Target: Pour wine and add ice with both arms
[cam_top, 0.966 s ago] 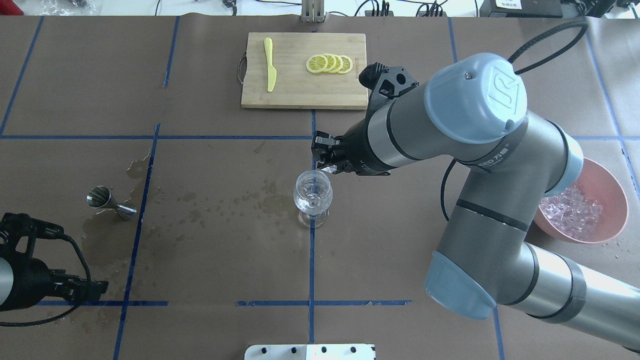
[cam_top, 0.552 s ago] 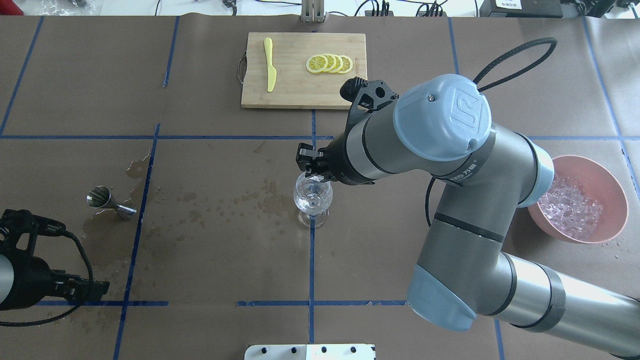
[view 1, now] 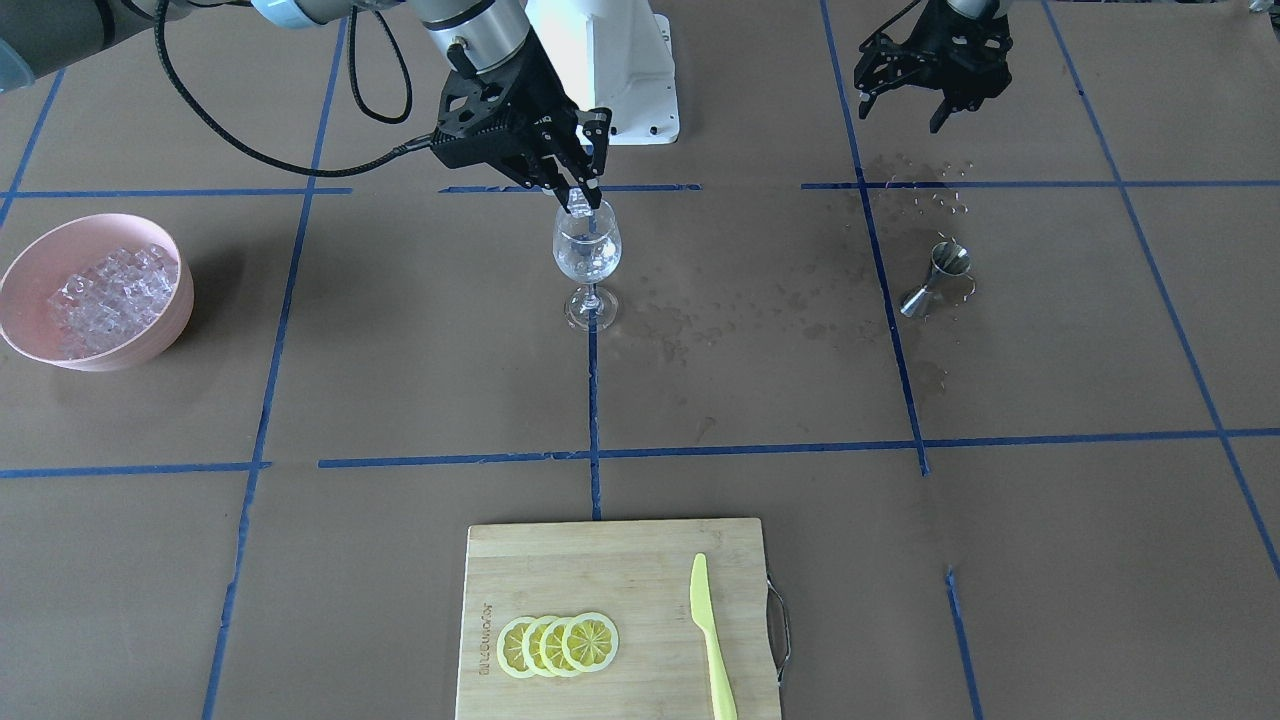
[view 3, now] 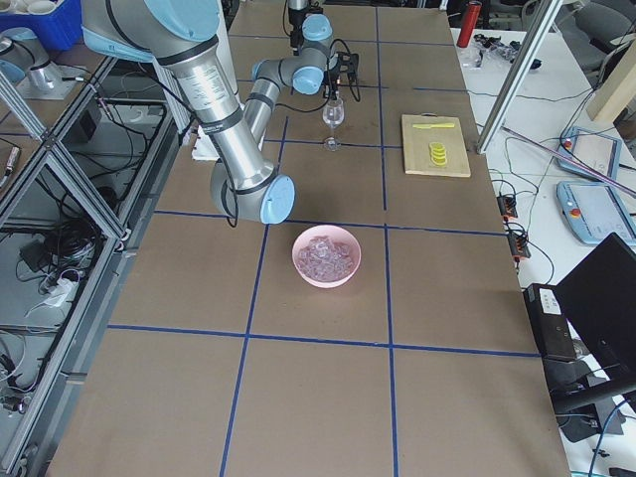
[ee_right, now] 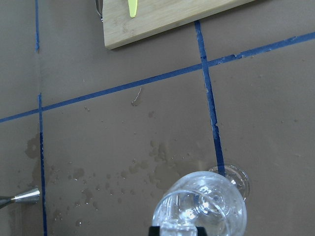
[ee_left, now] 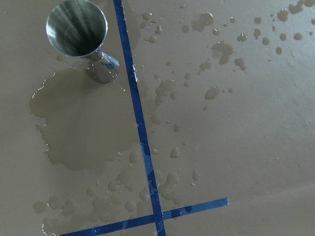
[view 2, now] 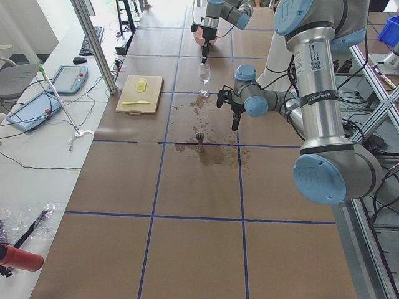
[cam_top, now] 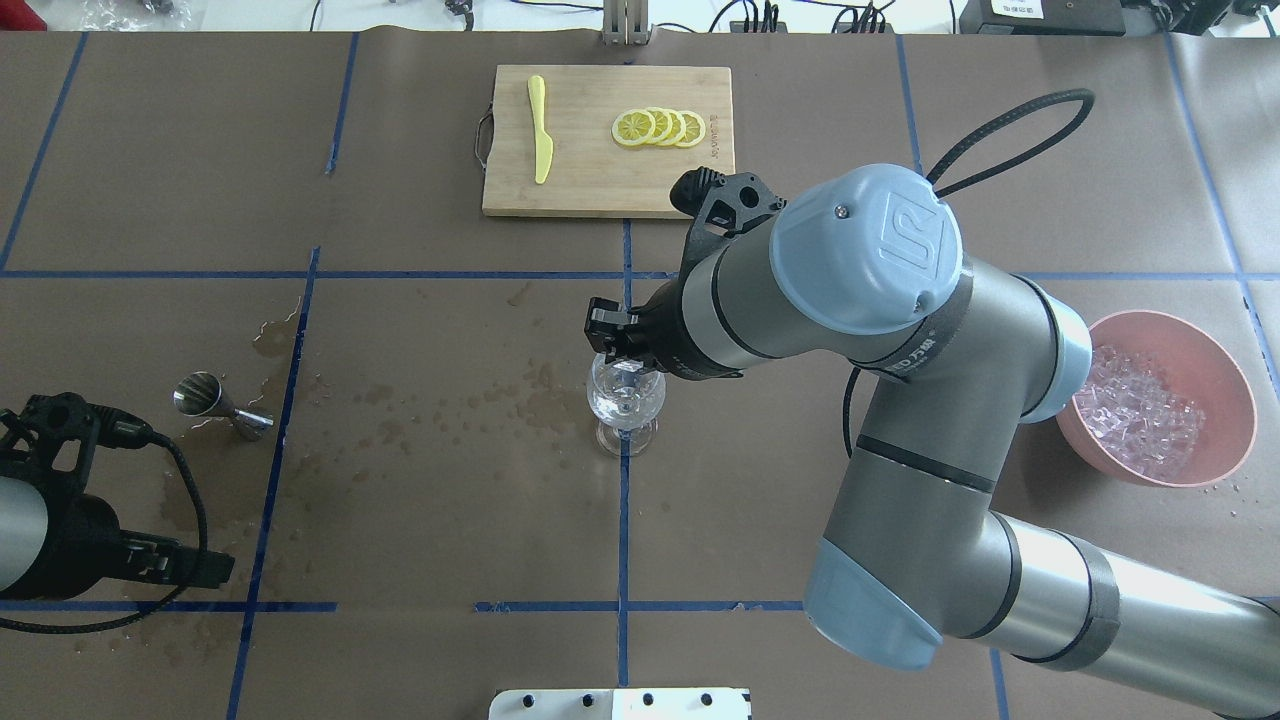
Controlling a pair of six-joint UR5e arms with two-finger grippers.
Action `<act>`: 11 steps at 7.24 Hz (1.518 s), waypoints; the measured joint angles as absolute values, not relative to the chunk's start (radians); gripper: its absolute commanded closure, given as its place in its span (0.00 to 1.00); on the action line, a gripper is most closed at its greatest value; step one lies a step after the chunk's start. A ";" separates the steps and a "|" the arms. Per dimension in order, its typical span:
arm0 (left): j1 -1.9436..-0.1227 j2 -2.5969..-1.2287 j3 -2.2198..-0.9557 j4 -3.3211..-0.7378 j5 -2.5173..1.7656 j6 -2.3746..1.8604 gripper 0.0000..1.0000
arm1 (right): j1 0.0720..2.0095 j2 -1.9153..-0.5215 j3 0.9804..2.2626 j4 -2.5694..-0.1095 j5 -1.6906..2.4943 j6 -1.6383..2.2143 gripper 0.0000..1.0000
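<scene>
Nudged right black gripper (view 1: pixel 586 203) over clear stemmed glass (view 1: pixel 587 250), clamping small glassy ice cube (ee_right: pixel 177 227): probably slippery, grip flat faces; left gripper (view 1: pixel 905 105) spread, empty.

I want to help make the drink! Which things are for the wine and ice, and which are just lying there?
For the job: jigger, wine glass, ice, pink bowl, right tool.
Just lying about: cutting board, lemon slices, yellow knife.

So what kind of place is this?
Probably a robot lab, not a kitchen: grey robot arms work at a table gridded with blue tape, and control tablets lie on the side bench.
</scene>
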State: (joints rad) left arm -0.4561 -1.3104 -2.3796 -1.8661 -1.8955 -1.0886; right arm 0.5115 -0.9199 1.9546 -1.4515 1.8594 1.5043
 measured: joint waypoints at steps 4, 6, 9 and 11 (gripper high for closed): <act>-0.637 -1.584 -2.389 -1.524 -1.947 -0.939 0.00 | 0.507 -0.913 1.954 -1.455 1.859 1.503 0.00; -0.771 -1.807 -2.363 -1.268 -1.950 -0.767 0.00 | 0.520 -0.910 1.970 -1.464 1.871 1.502 0.00; -0.938 -1.941 -2.280 -1.164 -1.958 -0.518 0.00 | 0.625 -0.914 2.026 -1.548 1.967 1.481 0.00; -1.067 -1.964 -2.159 -1.234 -2.046 -0.417 0.00 | 0.712 -0.944 2.034 -1.581 2.007 1.379 0.00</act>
